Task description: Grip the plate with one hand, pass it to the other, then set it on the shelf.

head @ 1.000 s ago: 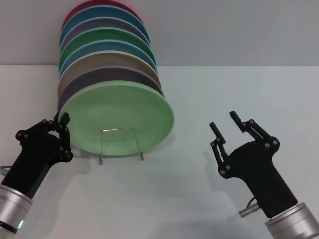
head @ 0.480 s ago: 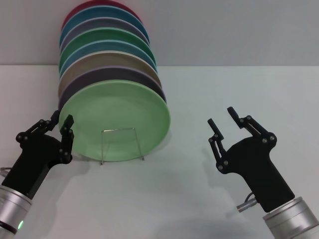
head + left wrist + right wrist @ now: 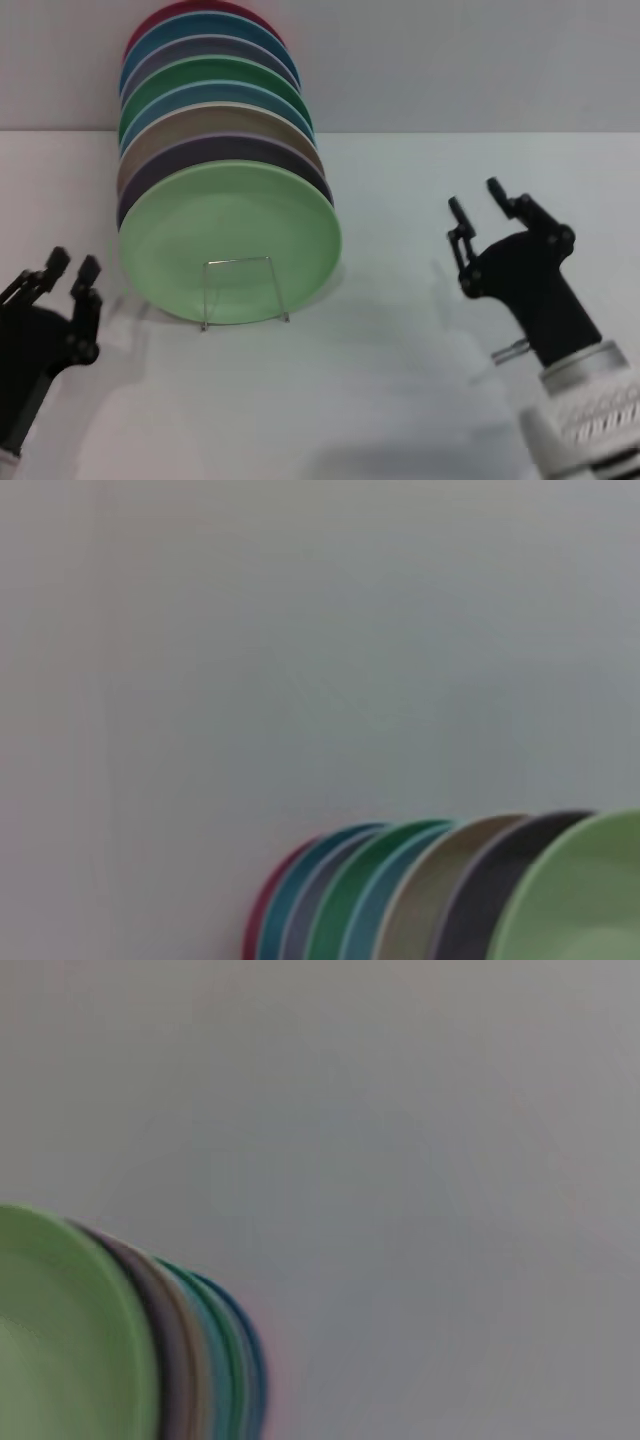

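The light green plate [image 3: 230,240] stands on edge at the front of the silver wire shelf [image 3: 243,290], leaning back on the row of plates behind it. It also shows in the left wrist view [image 3: 580,900] and the right wrist view [image 3: 60,1330]. My left gripper [image 3: 68,272] is open and empty, low at the left, apart from the plate's rim. My right gripper [image 3: 478,205] is open and empty, well to the right of the plate.
Several coloured plates [image 3: 215,100] stand in a row behind the green one: dark purple, tan, blue, darker green, lavender, blue and red. The white table [image 3: 400,350] ends at a grey wall [image 3: 450,60] behind the rack.
My left gripper opened, let go of the plate's rim and drew back down to the left. The plate settled back on the rack. My right gripper moved right.
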You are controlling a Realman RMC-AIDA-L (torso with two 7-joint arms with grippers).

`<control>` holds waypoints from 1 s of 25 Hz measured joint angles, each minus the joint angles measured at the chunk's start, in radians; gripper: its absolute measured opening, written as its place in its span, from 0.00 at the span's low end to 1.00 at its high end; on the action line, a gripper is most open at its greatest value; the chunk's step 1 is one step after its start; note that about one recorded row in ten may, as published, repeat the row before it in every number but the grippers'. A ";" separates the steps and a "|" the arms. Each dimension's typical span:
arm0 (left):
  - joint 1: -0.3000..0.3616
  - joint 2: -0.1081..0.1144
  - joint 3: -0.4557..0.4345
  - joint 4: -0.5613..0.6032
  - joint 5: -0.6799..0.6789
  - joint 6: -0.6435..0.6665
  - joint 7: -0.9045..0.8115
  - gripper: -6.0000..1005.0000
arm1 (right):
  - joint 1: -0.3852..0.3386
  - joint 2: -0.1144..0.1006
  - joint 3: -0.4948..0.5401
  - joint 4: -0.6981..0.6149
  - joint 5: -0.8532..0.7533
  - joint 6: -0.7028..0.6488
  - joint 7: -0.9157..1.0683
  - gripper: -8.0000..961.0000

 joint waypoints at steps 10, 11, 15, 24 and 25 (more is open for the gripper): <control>0.021 -0.004 -0.016 -0.043 -0.010 0.020 -0.157 0.27 | 0.043 -0.006 0.041 -0.038 0.128 -0.018 0.114 0.39; 0.018 -0.004 -0.021 -0.045 -0.011 0.020 -0.158 0.27 | 0.043 -0.006 0.041 -0.038 0.128 -0.018 0.114 0.39; 0.006 -0.005 -0.049 -0.049 -0.011 0.015 -0.159 0.27 | 0.038 -0.006 0.046 -0.071 0.128 -0.081 0.219 0.39; 0.001 -0.005 -0.154 -0.050 -0.014 -0.010 -0.172 0.27 | 0.028 0.001 0.087 -0.103 0.171 -0.108 0.251 0.39; 0.001 -0.004 -0.161 -0.049 -0.014 -0.013 -0.179 0.27 | 0.028 0.001 0.087 -0.102 0.182 -0.108 0.252 0.39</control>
